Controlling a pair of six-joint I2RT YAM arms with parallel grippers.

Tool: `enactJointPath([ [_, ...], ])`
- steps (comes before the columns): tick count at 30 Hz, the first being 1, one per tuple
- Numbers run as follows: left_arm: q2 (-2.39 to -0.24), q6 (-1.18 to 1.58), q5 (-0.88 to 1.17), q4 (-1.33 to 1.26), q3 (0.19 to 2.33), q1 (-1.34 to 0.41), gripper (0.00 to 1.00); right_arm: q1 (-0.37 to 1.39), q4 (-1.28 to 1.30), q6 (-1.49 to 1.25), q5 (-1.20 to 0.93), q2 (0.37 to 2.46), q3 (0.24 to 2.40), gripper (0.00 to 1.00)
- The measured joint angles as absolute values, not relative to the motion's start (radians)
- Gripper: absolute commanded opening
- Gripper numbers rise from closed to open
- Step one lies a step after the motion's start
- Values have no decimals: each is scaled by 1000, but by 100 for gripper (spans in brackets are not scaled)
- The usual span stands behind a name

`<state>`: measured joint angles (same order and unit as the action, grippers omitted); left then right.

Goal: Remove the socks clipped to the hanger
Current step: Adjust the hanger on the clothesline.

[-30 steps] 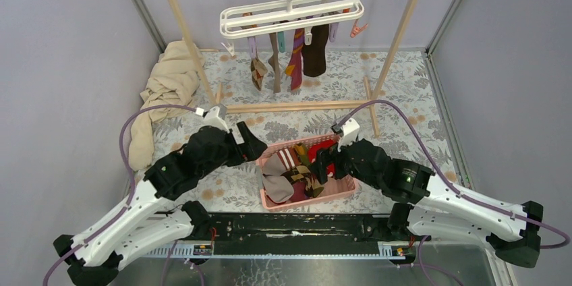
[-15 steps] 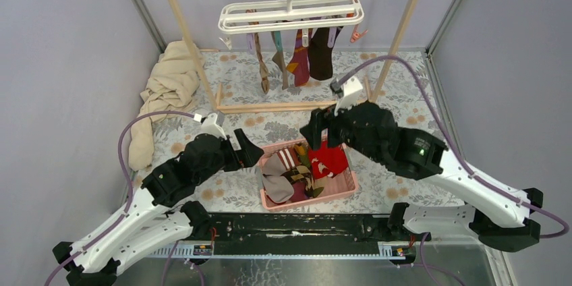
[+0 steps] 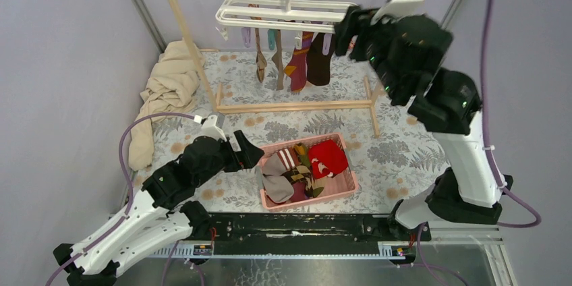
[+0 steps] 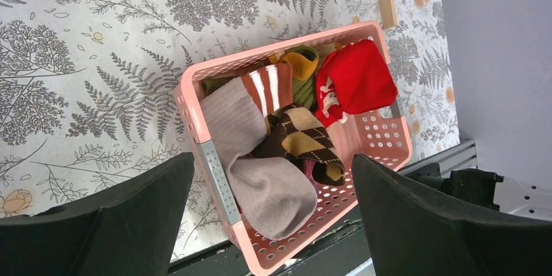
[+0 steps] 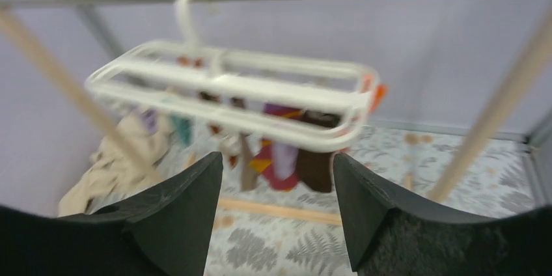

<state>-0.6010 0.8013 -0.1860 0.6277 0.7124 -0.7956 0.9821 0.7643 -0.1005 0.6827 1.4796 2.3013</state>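
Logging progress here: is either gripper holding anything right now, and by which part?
Nothing is held. The left gripper is open and empty near the pink basket; the right gripper is open and empty, facing the white hanger without touching it.

Right wrist view blurred: hanger (image 5: 234, 94) smeared, socks (image 5: 286, 162) under it mere colour blots, clips (image 5: 379, 94) unreadable. Top view: hanger's right end partly behind right claw (image 3: 347, 30); wooden frame (image 3: 182, 23) top cut by edge. Basket (image 4: 195, 94): lower socks buried under upper ones. Left claw (image 4: 272, 165) fingers cut off at bottom edge
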Motion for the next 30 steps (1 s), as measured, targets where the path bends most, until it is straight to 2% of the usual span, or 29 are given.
enactJointPath([
  [5,-575,802,-189,628,710,-796,98,705,799,-117,571,1490,2361,70],
  [14,-617,801,-193,632,714,-796,99,246,730,-276,80,1534,2123,77],
  [19,-638,796,-193,637,725,-796,98,143,604,-366,-130,1572,2035,77],
  [24,-639,796,-193,636,725,-796,98,118,490,-410,-233,1571,1983,77],
  [30,-659,793,-192,636,725,-796,98,108,313,-425,-339,1540,1803,76],
])
